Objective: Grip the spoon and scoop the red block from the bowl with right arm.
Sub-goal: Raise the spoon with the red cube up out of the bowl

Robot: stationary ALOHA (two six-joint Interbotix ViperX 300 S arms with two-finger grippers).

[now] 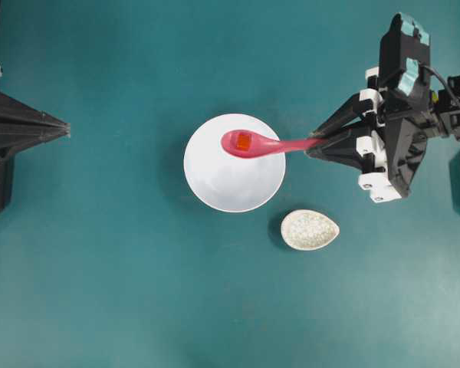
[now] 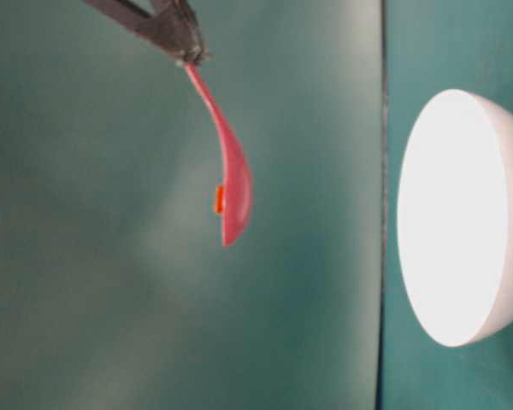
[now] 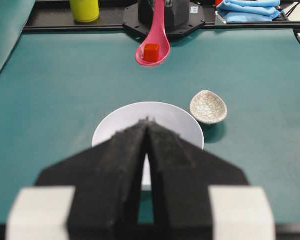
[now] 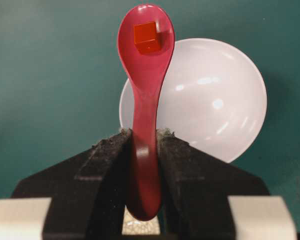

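The right gripper (image 4: 142, 137) has its jaws closed on the handle end of the spoon (image 4: 145, 100), partway open only by the handle's width; in the right wrist view the black fingers (image 4: 102, 165) press both flat sides of the pink handle. From that grip the spoon's long axis runs straight out ahead of the jaws, the handle nearest them and the oval scoop at the far end.

The red block (image 4: 147, 37) sits in the scoop, near its tip, so it lies directly ahead of the jaws along the spoon's own line. In the overhead view the spoon points left from the gripper at the right of the frame, its scoop over the upper part of the white bowl (image 1: 234, 180). The table-level view shows the spoon hanging clear of the bowl with open air between them, so the block is lifted out, not resting on the bowl's floor. The scoop looks roughly level, with the block well inside the rim. I judge the scooping essentially done; what matters next is keeping the scoop level so the small cube does not slide out.

The left gripper (image 3: 147, 131) sits at the left edge of the overhead view, jaws pressed together on nothing, well apart from the bowl. The right arm alone has the spoon.

A small speckled dish (image 1: 310, 229) stands just beside the bowl, to its lower right.
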